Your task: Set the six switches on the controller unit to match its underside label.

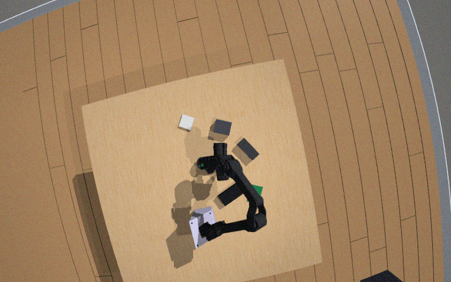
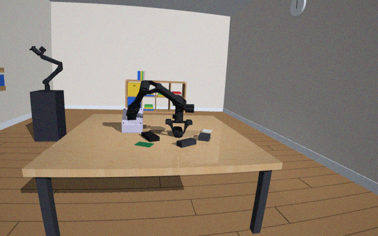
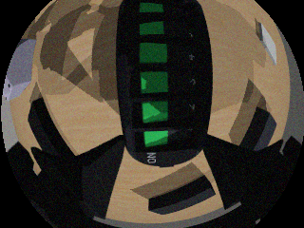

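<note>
Holding the switch box (image 3: 163, 76) just above the worktop (image 2: 83, 155), gripped between the jaws.

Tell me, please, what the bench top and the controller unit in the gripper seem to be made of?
The bench top looks like pale wood with a smooth sealed finish: fine grain, a soft sheen. The controller unit looks like dark matte plastic, probably; its rocker switches show flat glossy green faces.
</note>
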Action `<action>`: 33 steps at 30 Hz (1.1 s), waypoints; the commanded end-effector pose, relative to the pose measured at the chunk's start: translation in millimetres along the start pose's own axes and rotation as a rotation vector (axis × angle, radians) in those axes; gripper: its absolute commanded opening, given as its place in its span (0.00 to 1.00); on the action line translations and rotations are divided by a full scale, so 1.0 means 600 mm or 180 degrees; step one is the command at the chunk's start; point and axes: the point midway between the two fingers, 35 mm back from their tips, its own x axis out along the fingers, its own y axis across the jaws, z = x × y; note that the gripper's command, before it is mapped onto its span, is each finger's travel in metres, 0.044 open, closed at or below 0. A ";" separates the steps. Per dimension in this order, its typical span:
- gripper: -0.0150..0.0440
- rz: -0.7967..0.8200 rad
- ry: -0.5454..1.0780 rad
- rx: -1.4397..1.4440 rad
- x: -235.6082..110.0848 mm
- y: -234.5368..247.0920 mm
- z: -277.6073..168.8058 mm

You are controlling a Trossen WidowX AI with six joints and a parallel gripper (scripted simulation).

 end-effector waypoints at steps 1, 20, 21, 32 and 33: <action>0.96 -0.0002 0.0001 0.0002 0.000 0.000 0.000; 1.00 0.0002 -0.0003 0.0001 -0.068 0.003 0.100; 1.00 0.0002 -0.0003 0.0001 -0.068 0.003 0.100; 1.00 0.0002 -0.0003 0.0001 -0.068 0.003 0.100; 1.00 0.0002 -0.0003 0.0001 -0.068 0.003 0.100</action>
